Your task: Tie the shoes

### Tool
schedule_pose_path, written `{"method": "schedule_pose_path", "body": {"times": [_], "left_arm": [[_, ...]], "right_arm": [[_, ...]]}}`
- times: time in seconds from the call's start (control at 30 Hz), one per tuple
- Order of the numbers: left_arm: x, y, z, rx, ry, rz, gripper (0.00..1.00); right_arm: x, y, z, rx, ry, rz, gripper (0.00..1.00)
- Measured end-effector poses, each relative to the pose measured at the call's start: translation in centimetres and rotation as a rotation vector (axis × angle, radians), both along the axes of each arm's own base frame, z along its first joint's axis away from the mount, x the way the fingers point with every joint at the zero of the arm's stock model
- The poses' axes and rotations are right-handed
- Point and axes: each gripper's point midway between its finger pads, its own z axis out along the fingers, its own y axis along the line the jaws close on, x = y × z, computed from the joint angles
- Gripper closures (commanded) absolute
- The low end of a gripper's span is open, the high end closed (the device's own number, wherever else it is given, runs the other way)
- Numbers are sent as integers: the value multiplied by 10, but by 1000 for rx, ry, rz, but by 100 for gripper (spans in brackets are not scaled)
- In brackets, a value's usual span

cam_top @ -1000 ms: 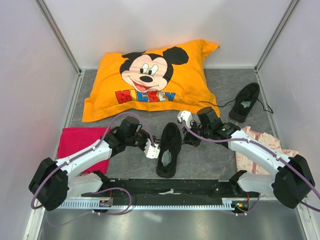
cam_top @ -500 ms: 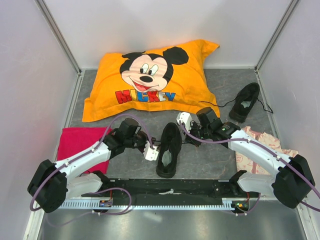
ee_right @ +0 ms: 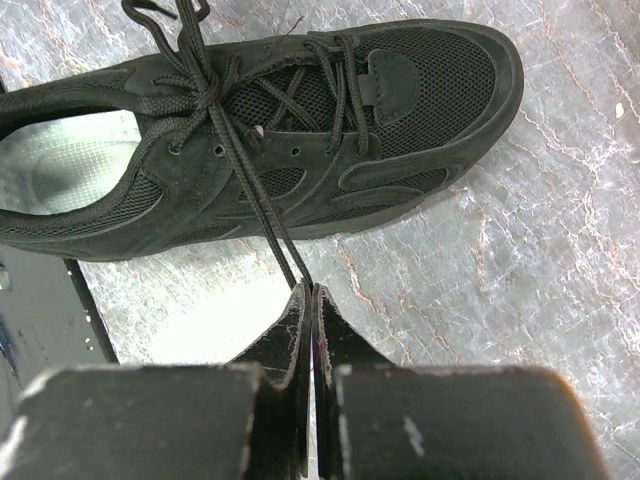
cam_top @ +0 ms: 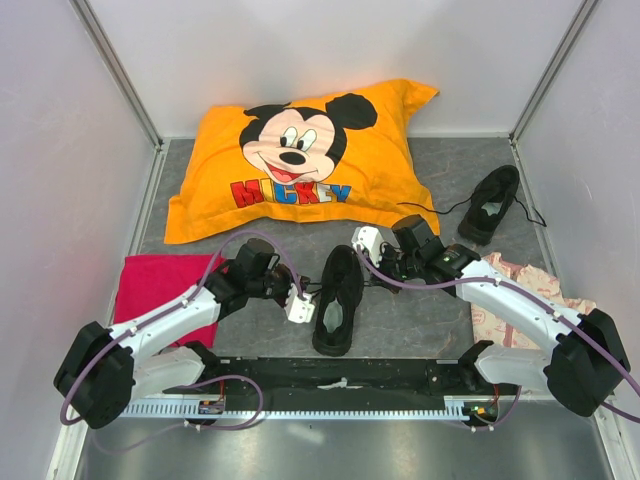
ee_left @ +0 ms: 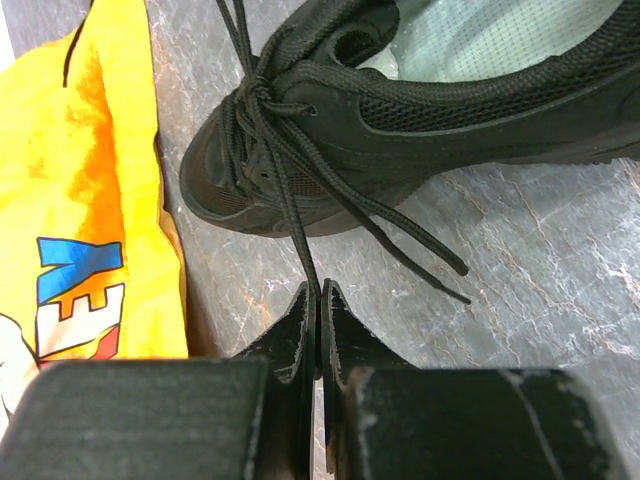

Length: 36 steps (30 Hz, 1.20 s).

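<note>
One black shoe (cam_top: 338, 300) lies in the middle of the table, toe pointing away from me, pale insole showing. It fills the left wrist view (ee_left: 420, 110) and the right wrist view (ee_right: 300, 130). My left gripper (cam_top: 310, 295) (ee_left: 319, 292) is on its left side, shut on a lace (ee_left: 290, 200) that runs taut from the knot at the eyelets. On the shoe's right side, my right gripper (cam_top: 378, 270) (ee_right: 309, 288) is shut on a doubled lace strand (ee_right: 250, 190). Two loose lace ends (ee_left: 410, 255) trail on the table. The other shoe (cam_top: 490, 204) lies at the far right, laces loose.
An orange Mickey pillow (cam_top: 300, 160) spans the back and edges into the left wrist view (ee_left: 90, 200). A red cloth (cam_top: 160, 285) lies near left. A pale patterned cloth (cam_top: 515, 300) sits under the right arm. Grey walls close in three sides.
The left gripper has drawn a little toward the near left with its lace. The right gripper has shifted slightly left. The shoe has stayed in place.
</note>
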Motion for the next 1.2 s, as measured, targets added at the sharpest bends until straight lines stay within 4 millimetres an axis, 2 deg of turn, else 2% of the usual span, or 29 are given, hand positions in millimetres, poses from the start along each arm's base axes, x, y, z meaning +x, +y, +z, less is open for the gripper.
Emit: {"method": "schedule_pose_path", "body": {"times": [0.87, 0.9, 1.07, 1.2], "left_arm": [[0, 5, -7, -7, -7, -11, 99], [1, 7, -8, -2, -5, -5, 98], [2, 34, -32, 82, 47, 79, 98], [0, 37, -36, 99, 62, 83, 99]], "right_arm": [[-2, -8, -10, -46, -62, 62, 100], [-2, -10, -11, -58, -67, 59, 100], [-10, -54, -42, -232, -10, -19, 100], [-17, -65, -48, -280, 14, -22, 100]]}}
